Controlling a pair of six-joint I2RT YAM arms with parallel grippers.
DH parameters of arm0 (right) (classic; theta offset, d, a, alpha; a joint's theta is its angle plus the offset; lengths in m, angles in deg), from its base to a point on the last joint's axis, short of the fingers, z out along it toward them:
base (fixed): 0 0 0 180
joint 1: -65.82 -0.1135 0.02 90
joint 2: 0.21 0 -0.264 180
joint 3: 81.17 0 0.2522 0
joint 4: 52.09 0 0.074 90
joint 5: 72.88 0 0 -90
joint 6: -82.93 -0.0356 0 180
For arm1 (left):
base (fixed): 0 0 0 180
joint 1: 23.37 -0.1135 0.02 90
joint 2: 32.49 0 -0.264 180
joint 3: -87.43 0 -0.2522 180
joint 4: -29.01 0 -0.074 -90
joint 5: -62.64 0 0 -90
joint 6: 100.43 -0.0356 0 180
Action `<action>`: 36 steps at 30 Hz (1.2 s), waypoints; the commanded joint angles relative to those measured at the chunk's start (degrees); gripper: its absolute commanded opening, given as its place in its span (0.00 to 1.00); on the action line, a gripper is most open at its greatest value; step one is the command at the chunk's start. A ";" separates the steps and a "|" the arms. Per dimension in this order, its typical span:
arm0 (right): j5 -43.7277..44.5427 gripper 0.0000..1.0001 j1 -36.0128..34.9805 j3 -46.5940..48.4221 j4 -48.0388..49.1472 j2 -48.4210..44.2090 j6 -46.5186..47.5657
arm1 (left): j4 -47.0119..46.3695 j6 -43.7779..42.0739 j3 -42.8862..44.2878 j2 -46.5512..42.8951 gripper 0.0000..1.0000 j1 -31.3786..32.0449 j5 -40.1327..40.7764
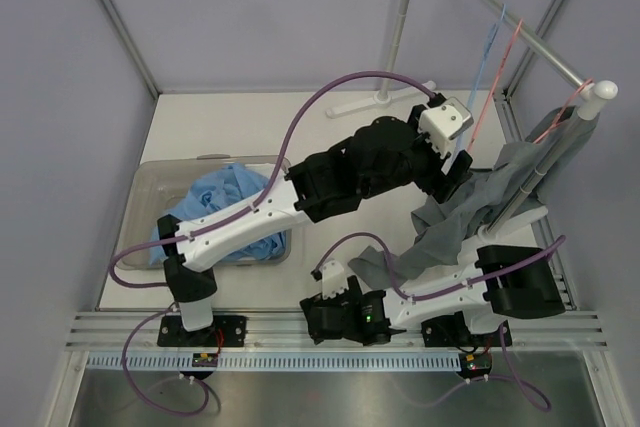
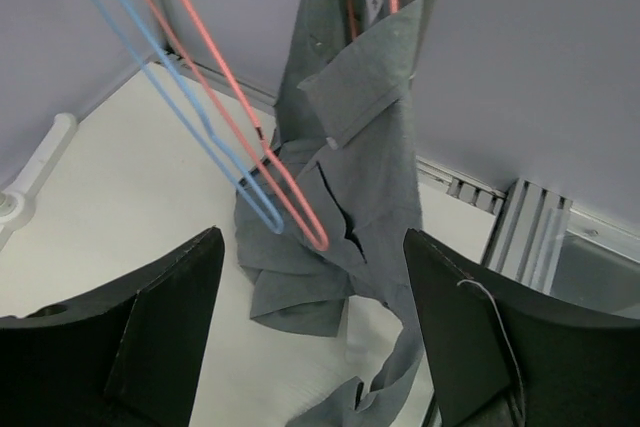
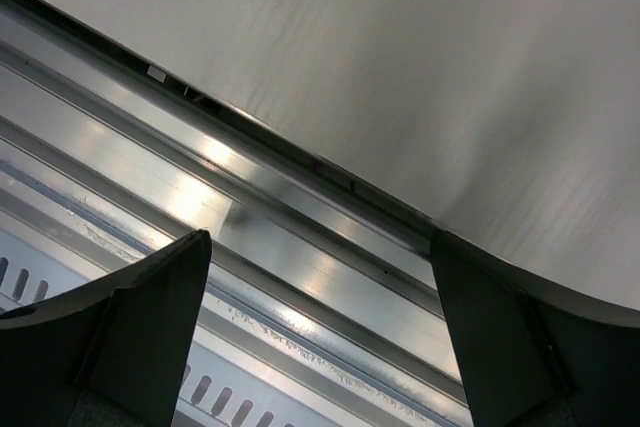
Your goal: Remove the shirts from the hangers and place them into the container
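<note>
A grey shirt [image 1: 470, 209] hangs from a pink hanger [image 1: 560, 112] at the right end of the rack, and its tail lies crumpled on the table. Two bare hangers, one light blue [image 1: 490, 52] and one pink [image 1: 508, 62], hang beside it. A light blue shirt [image 1: 228, 205] lies in the smoky-grey container [image 1: 150, 182] at the left. My left gripper [image 1: 452, 169] is open, just in front of the grey shirt [image 2: 350, 157], with the blue hanger [image 2: 200, 132] and the pink hanger [image 2: 245, 122] crossing ahead of it. My right gripper [image 1: 318, 315] is open and empty, low by the near rail.
The white rack stands at the back right, with its upright pole [image 1: 400, 17], sloping bar [image 1: 525, 39] and foot [image 1: 365, 102]. An aluminium rail [image 3: 300, 247] runs along the near table edge under my right gripper [image 3: 320, 347]. Grey walls close in the left, back and right.
</note>
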 commanded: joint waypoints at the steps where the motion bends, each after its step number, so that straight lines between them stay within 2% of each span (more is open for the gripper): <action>1: 6.83 1.00 -1.56 0.07 -5.22 -4.82 -6.00 | -2.79 -1.09 7.76 4.55 0.77 0.41 -6.63; 2: 8.69 0.99 -1.56 -0.37 -5.84 -6.14 -6.61 | -1.48 -1.17 10.07 5.71 0.77 0.41 -7.95; 4: 11.68 0.99 -1.82 -2.47 -7.16 -10.53 -9.42 | 1.96 -1.26 13.76 6.86 0.77 1.02 -5.00; 5: 13.96 0.99 -1.74 -3.00 -8.56 -12.11 -10.30 | 1.96 -1.26 13.17 5.64 0.77 1.20 -0.80; 8: 17.75 0.99 -2.18 -3.18 -13.22 -18.70 -9.27 | -0.58 -1.00 8.51 1.95 0.78 1.29 3.97; 12: 21.09 1.00 -3.49 1.10 -21.38 -26.26 -8.55 | 2.66 -3.10 10.70 -0.43 0.82 1.29 7.76; 17: 28.56 0.99 -12.17 8.04 -34.04 -31.72 -13.37 | 6.18 -7.15 12.46 -1.22 0.85 1.11 12.50; 21: 34.71 1.00 -21.58 14.91 -41.68 -30.33 -15.22 | 5.92 -8.91 9.57 -3.42 0.86 0.67 16.73; 24: 38.58 1.00 -25.98 24.83 -55.90 -26.30 -22.68 | 6.27 -8.12 7.81 -5.79 0.87 -0.82 18.14; 25: 39.72 0.99 -26.43 28.25 -69.08 -24.89 -26.97 | 6.71 -6.12 6.76 -6.32 0.87 -1.43 18.40; 26: 40.60 1.00 -26.87 34.55 -74.52 -22.79 -33.71 | 7.32 -5.23 5.97 -7.54 0.87 -2.92 17.53; 29: 43.41 1.00 -27.14 41.44 -74.40 -24.33 -24.93 | 7.15 -2.95 1.57 -10.00 0.87 -4.51 16.56; 34: 49.74 0.99 -27.14 49.01 -73.79 -29.35 -14.81 | 9.08 -1.09 -0.89 -11.59 0.87 -5.74 17.96; 36: 51.24 0.99 -27.14 52.79 -71.86 -30.85 -5.60 | 9.26 -0.65 -2.04 -12.47 0.88 -6.27 17.79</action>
